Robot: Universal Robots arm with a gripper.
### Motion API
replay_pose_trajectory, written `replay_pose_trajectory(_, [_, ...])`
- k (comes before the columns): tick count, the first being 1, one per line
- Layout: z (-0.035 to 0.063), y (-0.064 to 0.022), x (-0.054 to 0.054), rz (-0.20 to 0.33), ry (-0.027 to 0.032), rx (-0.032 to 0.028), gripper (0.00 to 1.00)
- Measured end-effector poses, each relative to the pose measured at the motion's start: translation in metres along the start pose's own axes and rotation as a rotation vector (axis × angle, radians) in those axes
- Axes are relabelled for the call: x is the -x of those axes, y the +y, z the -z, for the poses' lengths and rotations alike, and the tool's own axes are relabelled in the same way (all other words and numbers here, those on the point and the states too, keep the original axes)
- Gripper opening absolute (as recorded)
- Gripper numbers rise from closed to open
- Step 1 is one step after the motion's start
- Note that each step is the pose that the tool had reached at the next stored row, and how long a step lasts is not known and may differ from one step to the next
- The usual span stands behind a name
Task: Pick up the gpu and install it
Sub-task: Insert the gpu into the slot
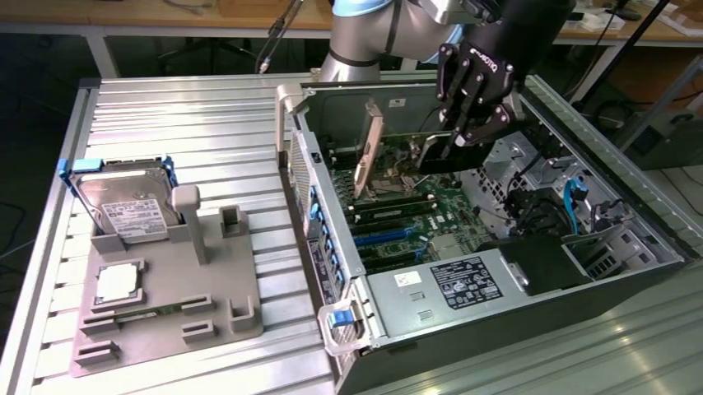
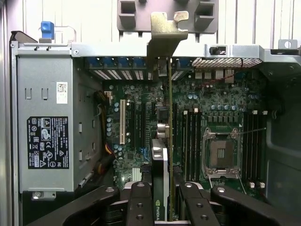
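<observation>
One card in hand: gpu point(image 1: 374, 140) is clamped between the fingers point(image 1: 475, 99), grip closed on it, and is held upright above the motherboard point(image 1: 439, 206) inside the open case point(image 1: 302, 177) on the desk point(image 1: 197, 115). In the wrist view the gpu point(image 2: 160, 179) is seen edge-on between the fingers point(image 2: 140, 202), with its end bracket point(image 2: 165, 37) standing proud of the rear wall point(image 2: 117, 49) – judged not yet seated. Which slot lies under it cannot be told; it is hidden by the card itself. For a clean seat: card edge is to be kept square to the board and parallel to the slots, bracket foot is to be lined up with the rear opening first, then pressure is best applied straight down, evenly, no rocking. Memory slots point(image 2: 190, 136) just beside are to be cleared. Tilt is judged the main risk: connector corner gets caught, board gets flexed
</observation>
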State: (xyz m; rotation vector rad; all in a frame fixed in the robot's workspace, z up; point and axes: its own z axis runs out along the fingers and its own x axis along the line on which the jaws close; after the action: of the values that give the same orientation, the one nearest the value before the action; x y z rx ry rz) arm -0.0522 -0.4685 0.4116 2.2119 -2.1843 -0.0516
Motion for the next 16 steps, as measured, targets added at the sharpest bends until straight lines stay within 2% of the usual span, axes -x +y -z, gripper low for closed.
replay_pose_trajectory(16, [-0.0058,-0.0003,0.0001,0.0,-0.0001,0.0,0.27])
